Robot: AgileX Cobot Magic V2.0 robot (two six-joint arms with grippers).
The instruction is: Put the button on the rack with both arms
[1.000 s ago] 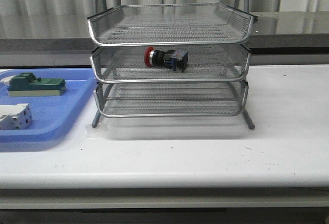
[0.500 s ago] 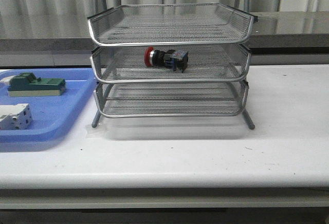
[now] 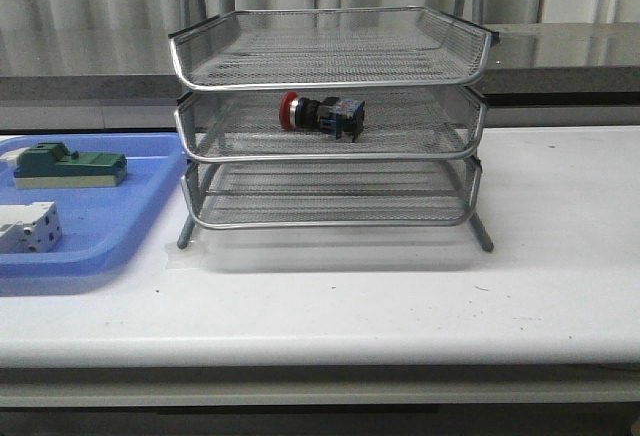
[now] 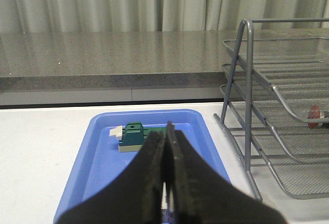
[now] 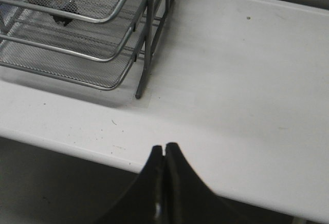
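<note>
The button (image 3: 322,114) looks small, hard and light; you would hold its black middle. Both grippers (image 4: 165,147) (image 5: 164,154) are closed and hold nothing.

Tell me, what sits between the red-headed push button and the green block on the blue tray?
In the front view, only the silver wire rack's mesh side wall and the blue plastic tray's rim separate the button from the green block.

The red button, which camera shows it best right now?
The front view: the button lies on its side in the rack's middle tray, red head, black collar and dark body all visible. The left wrist view catches only a bit of red at the picture's edge behind the tray rims. The right wrist view shows it blurred through the mesh.
</note>
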